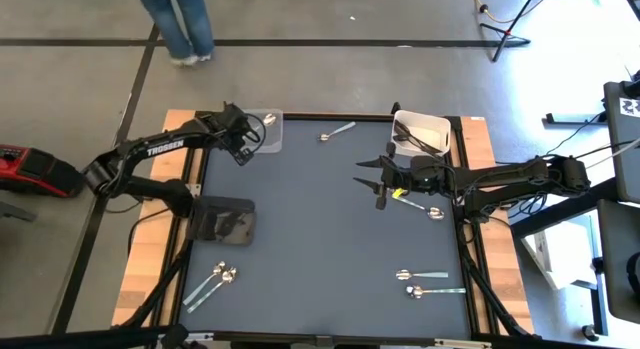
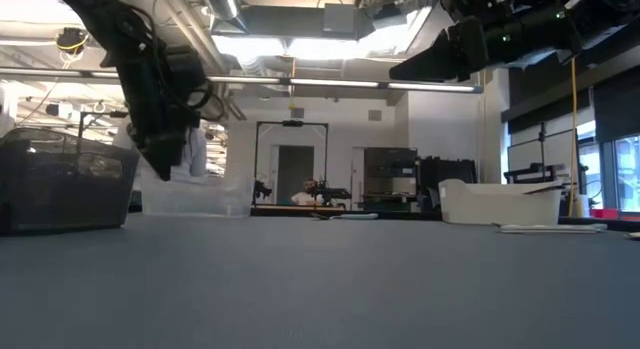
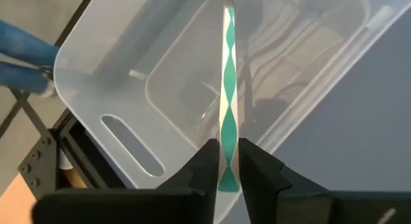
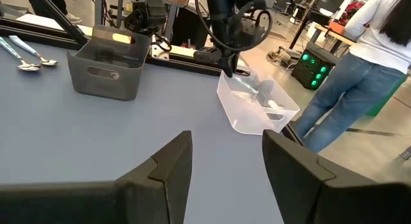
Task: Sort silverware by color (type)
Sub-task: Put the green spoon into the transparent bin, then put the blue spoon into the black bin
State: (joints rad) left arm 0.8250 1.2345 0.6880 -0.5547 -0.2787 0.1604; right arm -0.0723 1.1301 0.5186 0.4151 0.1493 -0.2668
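My left gripper (image 1: 243,154) hangs over the clear bin (image 1: 267,129) at the table's far left and is shut on a utensil with a green-and-silver patterned handle (image 3: 227,70). In the right wrist view light spoons (image 4: 266,101) lie in that clear bin (image 4: 257,112). My right gripper (image 1: 368,182) is open and touches nothing, hovering right of the table's middle near a spoon (image 1: 435,212). The white bin (image 1: 421,134) holds dark utensils. More light spoons lie flat on the mat: one at the far edge (image 1: 337,133), a pair near left (image 1: 212,283), two near right (image 1: 425,283). My left gripper pinches the utensil's patterned handle (image 3: 226,131) between its two fingers (image 3: 207,161), coming from above and pointing down. The utensil runs on past the fingertips, down toward the inside of the clear bin (image 3: 128,89). I cannot tell whether its far end touches the bin.
A dark grey bin (image 1: 226,221) stands on the mat's left side, below the left arm. A person in jeans (image 1: 180,24) stands beyond the table's far edge. The middle of the blue-grey mat (image 1: 310,239) is bare.
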